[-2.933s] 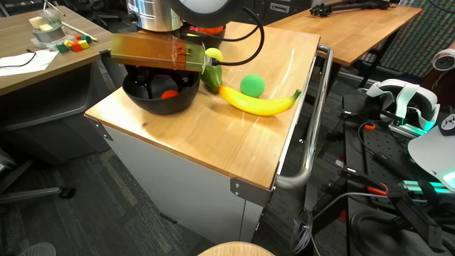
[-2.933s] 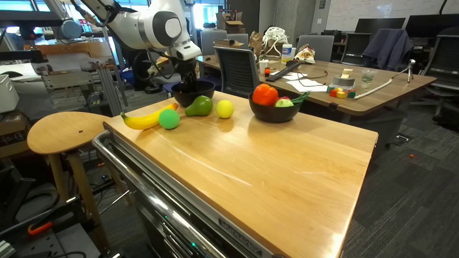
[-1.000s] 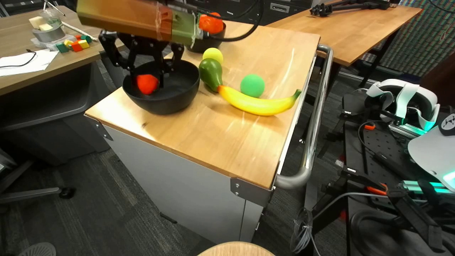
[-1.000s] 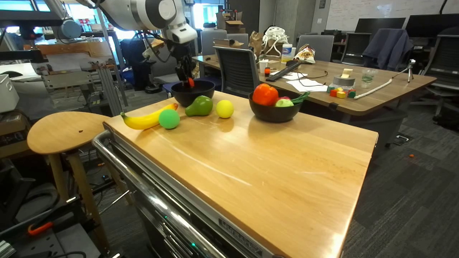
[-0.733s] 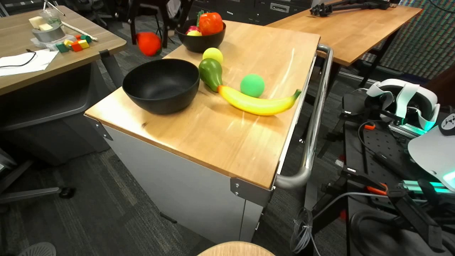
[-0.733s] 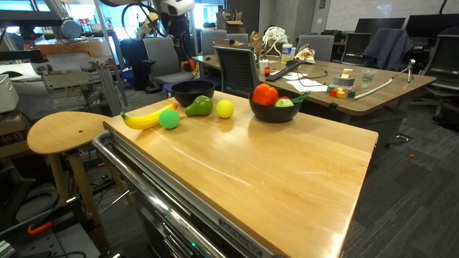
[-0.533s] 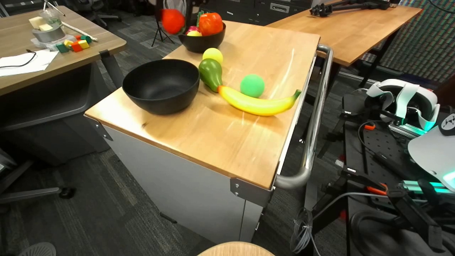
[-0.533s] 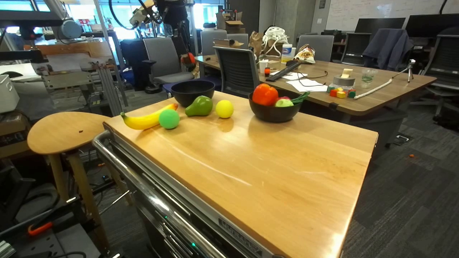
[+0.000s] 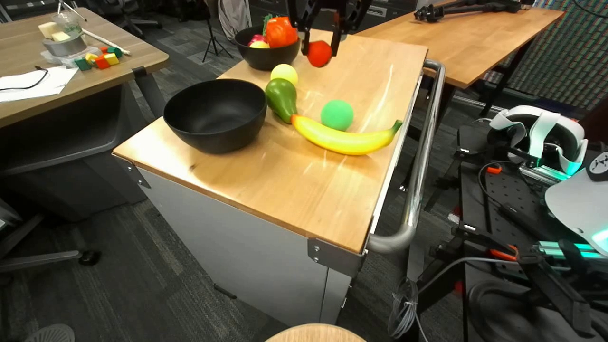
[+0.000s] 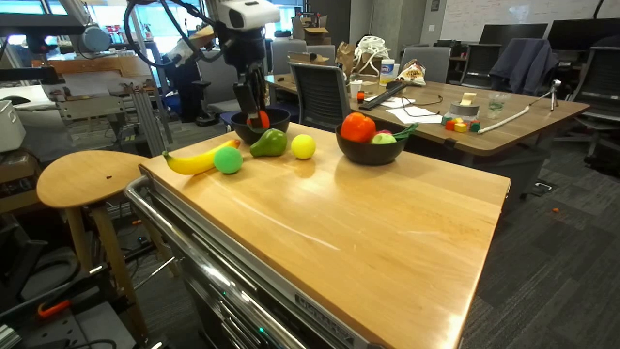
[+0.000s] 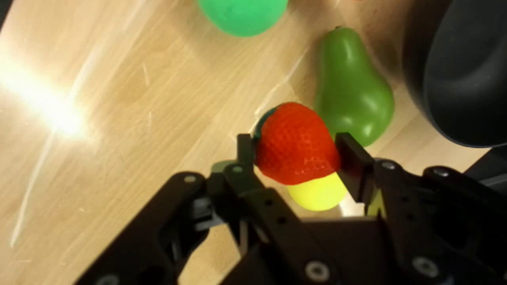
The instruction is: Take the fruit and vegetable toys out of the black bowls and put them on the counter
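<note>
Red strawberry (image 11: 297,144) with a green cap, in mid-air above the wooden counter (image 10: 387,228).

On the counter, a green pear (image 11: 352,95) lies on its side just beside an upright black bowl (image 9: 216,140); a yellow ball (image 10: 303,147) sits near the pear, and a curved banana (image 9: 349,138) lies with a green ball (image 9: 337,114) just beside it. The other bowl (image 10: 370,153), black and upright too, holds a red-orange toy (image 10: 358,128), a pale green piece (image 10: 383,139), a pink piece (image 9: 257,39) and a dark green piece (image 10: 407,132) jutting past its rim.

Counter (image 10: 378,232) lies mostly open (bowls (image 10: 370,154) obstruct one edge).
</note>
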Tool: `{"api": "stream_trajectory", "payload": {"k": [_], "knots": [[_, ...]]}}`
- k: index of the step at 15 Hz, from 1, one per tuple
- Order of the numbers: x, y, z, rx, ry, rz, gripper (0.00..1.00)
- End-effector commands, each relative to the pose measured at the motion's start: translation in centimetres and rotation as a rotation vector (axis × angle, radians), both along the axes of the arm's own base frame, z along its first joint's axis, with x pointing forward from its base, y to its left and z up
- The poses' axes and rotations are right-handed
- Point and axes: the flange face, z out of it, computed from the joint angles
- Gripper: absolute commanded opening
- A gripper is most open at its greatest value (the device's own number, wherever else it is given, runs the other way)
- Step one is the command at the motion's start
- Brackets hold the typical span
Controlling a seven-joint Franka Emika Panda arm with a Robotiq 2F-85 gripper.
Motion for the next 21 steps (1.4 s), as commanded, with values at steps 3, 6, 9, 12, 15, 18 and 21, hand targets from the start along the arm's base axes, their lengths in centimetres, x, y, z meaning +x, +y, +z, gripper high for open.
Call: {"api": "stream_trajectory", "payload": {"k": [3, 6, 9, 12, 15, 18, 21], "knots": [[-0.3, -2.2, -1.9, -0.027, 0.029, 0.04, 0.28], [0.1, -2.3, -3.7, -0.049, 0.071, 0.072, 0.28], [0.5, -2.1, -6.4, -0.093, 0.112, 0.09, 0.28], [0.5, -2.2, -7.5, -0.114, 0.128, 0.108, 0.79], [0.7, -2.5, -5.9, -0.107, 0.1, 0.114, 1.0], [1.6, -3.1, -2.1, -0.1, -0.04, 0.108, 1.0], [3.8, -4.7, 2.7, -0.016, -0.179, 0.018, 1.0]]}}
